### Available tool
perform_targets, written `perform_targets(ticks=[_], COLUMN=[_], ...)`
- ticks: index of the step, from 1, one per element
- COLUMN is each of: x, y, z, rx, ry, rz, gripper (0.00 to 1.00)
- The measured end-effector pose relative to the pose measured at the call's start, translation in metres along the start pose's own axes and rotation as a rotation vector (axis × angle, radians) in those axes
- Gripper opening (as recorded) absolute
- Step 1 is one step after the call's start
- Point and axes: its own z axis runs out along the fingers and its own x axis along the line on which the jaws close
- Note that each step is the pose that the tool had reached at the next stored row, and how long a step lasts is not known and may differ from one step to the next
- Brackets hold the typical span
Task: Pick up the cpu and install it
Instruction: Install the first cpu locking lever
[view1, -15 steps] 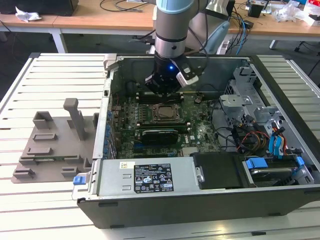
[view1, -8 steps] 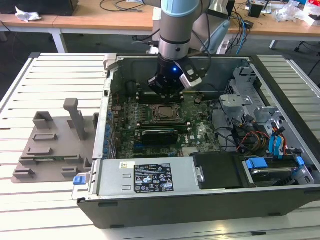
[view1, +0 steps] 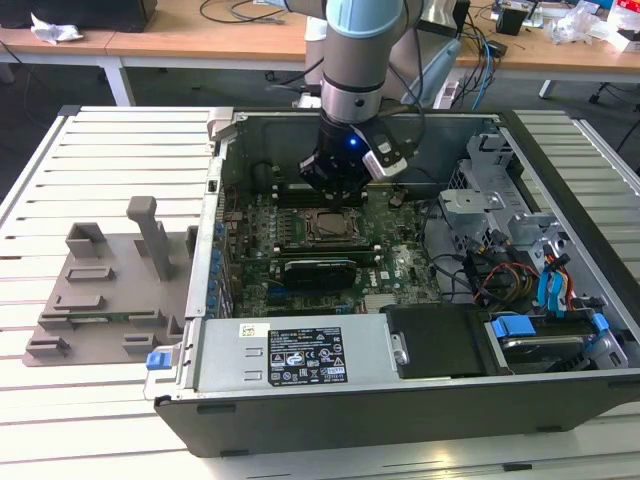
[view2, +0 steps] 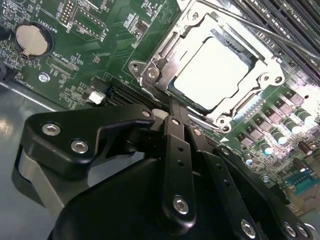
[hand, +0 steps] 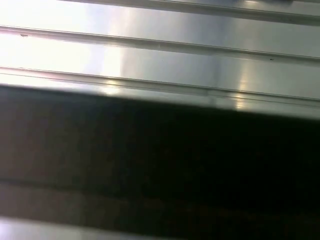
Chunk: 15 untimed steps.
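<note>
Glare whitens the cpu; slatted table blurred, overexposed.

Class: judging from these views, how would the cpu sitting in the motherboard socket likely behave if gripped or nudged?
The cpu looks like a flat, rigid plate, so probably stiff. Its shiny metal top suggests it may be slippery. Lying flat inside the socket frame, it seems unlikely to roll or tip.

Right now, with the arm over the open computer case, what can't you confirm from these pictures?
- Whether the cpu is fully seated: glare washes out its top in the second wrist view.
- The same socket in the exterior view: too small to judge.
- The first wrist view: dark, blurred bands, nothing identifiable.
</note>
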Motion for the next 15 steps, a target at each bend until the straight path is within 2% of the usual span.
perform_targets(ticks=[3,6,8,10,14,15], x=[-0.0044,-0.0056,-0.0063,-0.0063,-0.0061,-0.006], y=[-0.0004,-0.0001,0.0008,0.0009,0.001,0.0011], z=[0.0021,0.0027,0.003,0.0021,-0.0089,-0.0138], rx=[-0.0007,-0.0016,-0.0092,-0.0098,-0.0092,-0.009], ry=[0.0009,0.0008,-0.0003,-0.0006,-0.0002,-0.0001], rz=[0.0,0.0,-0.001,-0.002,-0.002,-0.002], gripper=[0.11,0.11,0.11,0.11,0.11,0.11])
